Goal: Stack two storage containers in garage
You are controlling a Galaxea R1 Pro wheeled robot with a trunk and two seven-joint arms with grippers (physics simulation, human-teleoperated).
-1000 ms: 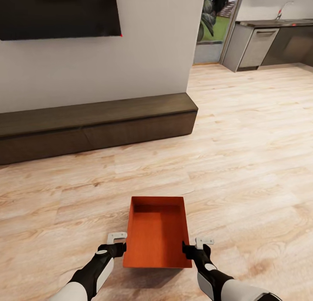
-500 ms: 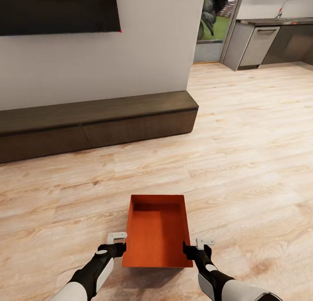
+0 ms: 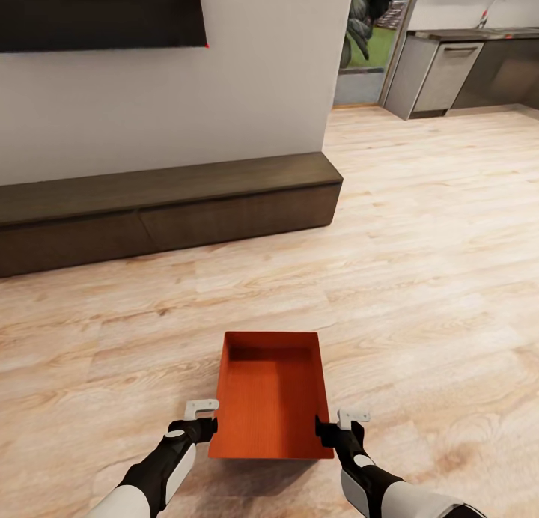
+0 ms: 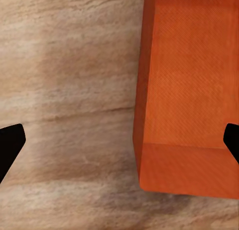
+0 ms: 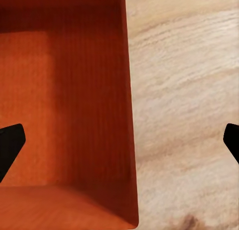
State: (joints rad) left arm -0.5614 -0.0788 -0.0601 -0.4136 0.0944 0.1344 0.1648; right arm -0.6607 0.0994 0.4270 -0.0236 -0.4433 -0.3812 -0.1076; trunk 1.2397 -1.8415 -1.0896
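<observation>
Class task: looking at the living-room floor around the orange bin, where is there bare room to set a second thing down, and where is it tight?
Free: the wood floor right of the storage container, and the strip between it and the low cabinet. Tight: beside the container's near corners, where the left gripper and right gripper straddle its walls.

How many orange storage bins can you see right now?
1. The storage container sits between the left gripper and right gripper, above the wood floor. A second may be out of view.
</observation>
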